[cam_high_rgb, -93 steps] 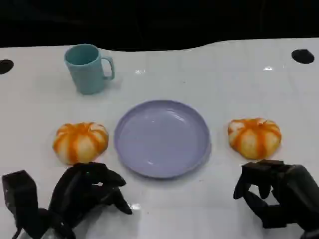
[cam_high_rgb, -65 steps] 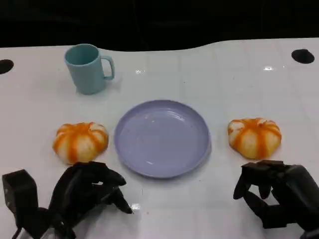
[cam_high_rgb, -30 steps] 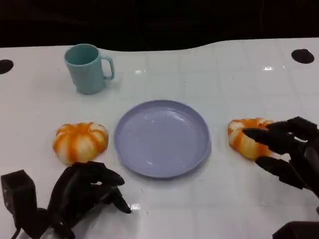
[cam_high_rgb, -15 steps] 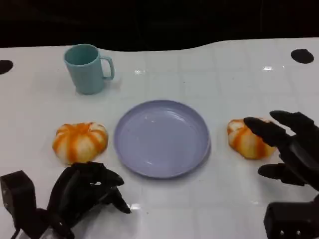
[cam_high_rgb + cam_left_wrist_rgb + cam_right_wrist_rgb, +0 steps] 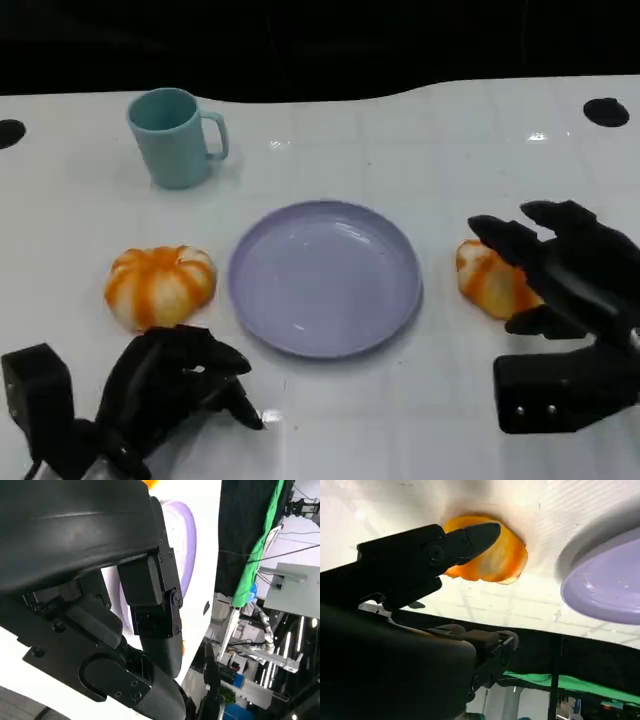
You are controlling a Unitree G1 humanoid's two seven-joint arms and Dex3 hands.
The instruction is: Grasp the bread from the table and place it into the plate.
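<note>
bread (image 5: 487, 279) lies just beside the plate (image 5: 324, 277), under the right hand's (image 5: 560, 270) spread fingers.

teal mug (image 5: 175, 136): upright, handle toward the right | white table (image 5: 420, 140): 2 dark round holes at far corners

Two orange-striped bread rolls: left roll (image 5: 161, 286), right roll (image 5: 492, 282). One purple plate (image 5: 324, 276). One teal mug (image 5: 174, 137). One white table (image 5: 400, 140). Two black hands: left hand (image 5: 170, 385), right hand (image 5: 562, 268).
</note>
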